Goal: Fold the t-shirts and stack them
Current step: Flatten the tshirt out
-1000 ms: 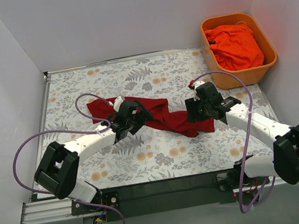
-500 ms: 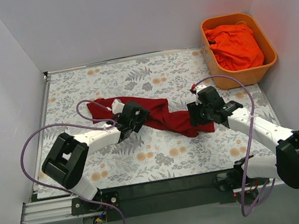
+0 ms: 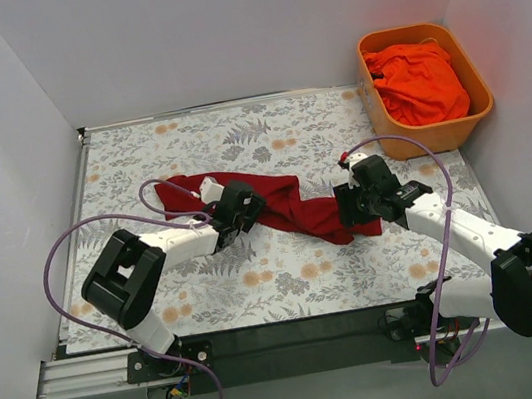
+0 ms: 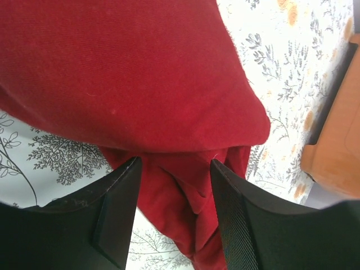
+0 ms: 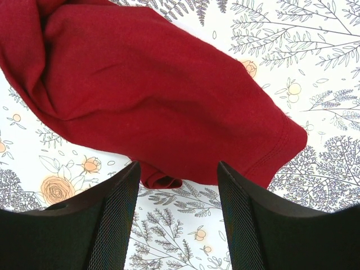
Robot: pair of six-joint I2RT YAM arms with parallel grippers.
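Top view: your crimson t-shirt lies crumpled in a long strip across the middle of the floral table, running from the left-centre down toward the right. The left gripper sits low over the strip's left-middle part, and the right gripper is at its right end; you can't read either finger gap from up here. The orange-red t-shirt is bunched inside the orange tub at the far right corner, well apart from both arms. Left wrist view: your fingers stand a moderate way apart, with a folded bulge of the crimson t-shirt filling most of the frame. A creased fold runs down into the gap between the tips. The pads don't visibly press on the cloth, so count it as not gripped. A corner of the orange tub shows at the right edge. Right wrist view: your fingers are spread fairly wide, with the stitched hem end of the crimson t-shirt lying flat on the table just ahead of the tips. A small rolled edge sits in the gap near the left finger, and neither pad is visibly clamping it.
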